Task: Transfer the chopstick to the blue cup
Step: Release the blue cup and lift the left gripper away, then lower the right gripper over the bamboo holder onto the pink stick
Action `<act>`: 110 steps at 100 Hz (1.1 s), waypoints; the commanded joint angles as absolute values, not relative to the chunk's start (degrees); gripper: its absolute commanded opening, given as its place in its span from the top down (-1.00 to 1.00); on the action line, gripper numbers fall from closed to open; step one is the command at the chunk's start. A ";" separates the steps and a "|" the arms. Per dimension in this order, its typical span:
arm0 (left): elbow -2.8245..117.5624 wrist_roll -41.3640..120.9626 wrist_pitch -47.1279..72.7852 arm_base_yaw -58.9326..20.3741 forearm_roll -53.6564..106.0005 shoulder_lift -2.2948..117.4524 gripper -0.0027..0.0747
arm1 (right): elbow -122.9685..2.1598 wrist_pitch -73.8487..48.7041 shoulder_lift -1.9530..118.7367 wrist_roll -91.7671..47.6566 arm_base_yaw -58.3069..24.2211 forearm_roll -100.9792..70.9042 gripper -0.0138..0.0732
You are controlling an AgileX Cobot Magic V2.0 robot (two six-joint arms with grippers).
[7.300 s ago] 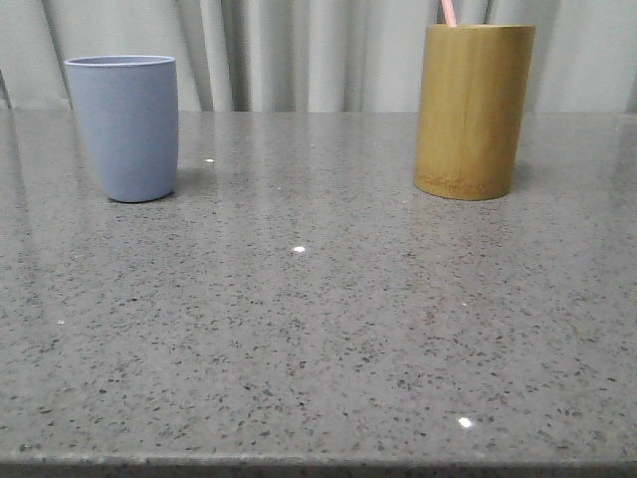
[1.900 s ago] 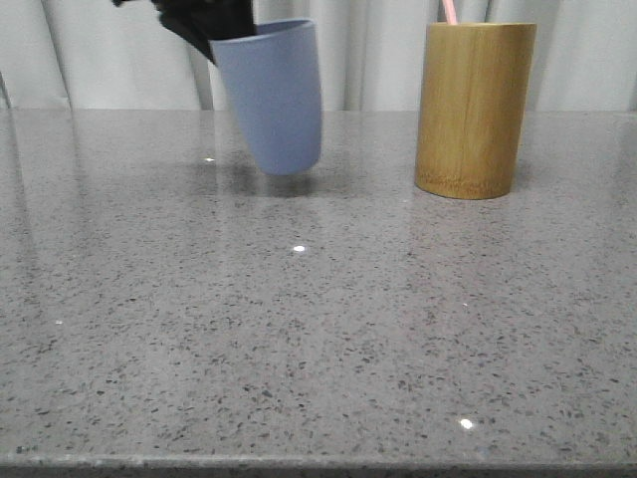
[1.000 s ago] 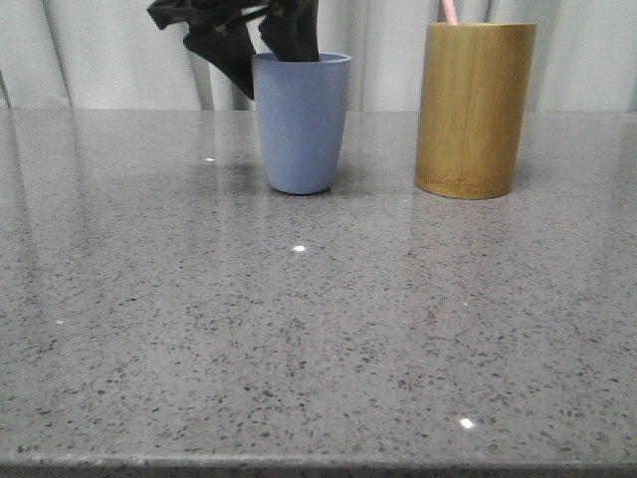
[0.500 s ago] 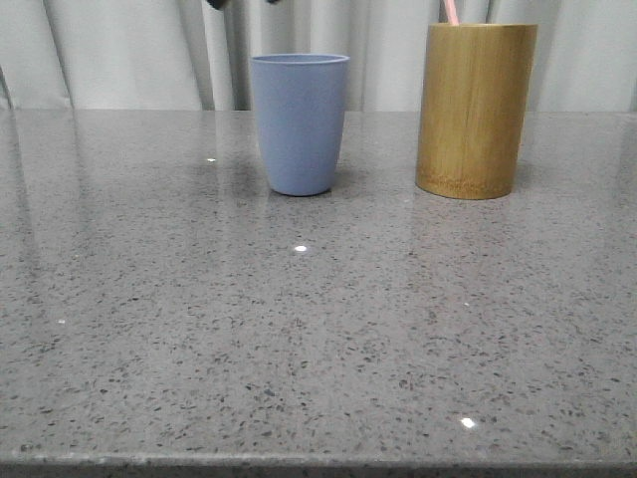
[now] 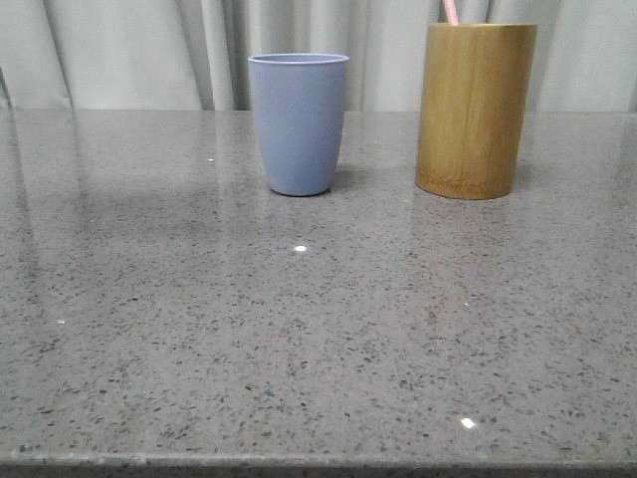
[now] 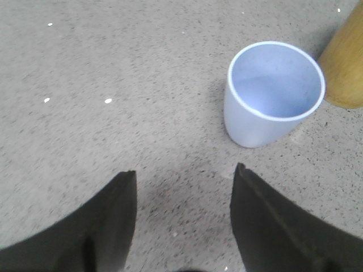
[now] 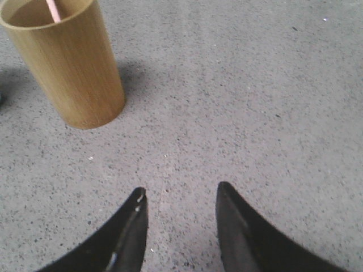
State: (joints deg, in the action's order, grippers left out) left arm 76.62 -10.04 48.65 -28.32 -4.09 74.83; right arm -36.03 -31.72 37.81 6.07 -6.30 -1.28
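Note:
The blue cup (image 5: 299, 122) stands upright and empty at the middle back of the table; it also shows in the left wrist view (image 6: 273, 93). A pale pink chopstick (image 5: 449, 11) sticks out of the bamboo cylinder (image 5: 475, 110) to its right; only its top end shows, also in the right wrist view (image 7: 54, 10). My left gripper (image 6: 184, 173) is open and empty above the table, a short way from the cup. My right gripper (image 7: 179, 191) is open and empty above bare table, apart from the bamboo cylinder (image 7: 68, 62). Neither gripper shows in the front view.
The grey speckled stone table (image 5: 318, 329) runs to a front edge at the bottom of the front view. A pale curtain (image 5: 129, 50) hangs behind the table.
The left gripper carried the blue cup from the far left toward the middle, set it down upright, let go and rose out of the front view.

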 commanded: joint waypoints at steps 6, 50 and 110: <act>71.34 -11.56 42.67 -25.30 -4.91 65.93 -0.02 | -40.88 -27.98 41.07 5.97 -7.65 -1.34 -0.04; 53.68 -11.81 42.35 -19.14 -4.45 45.52 -0.02 | -55.68 -28.65 54.87 5.97 -13.57 -2.48 -0.04; 47.34 -11.81 42.30 -19.14 -4.59 36.52 -0.02 | -79.36 -27.89 78.90 5.60 -19.51 -2.53 -0.04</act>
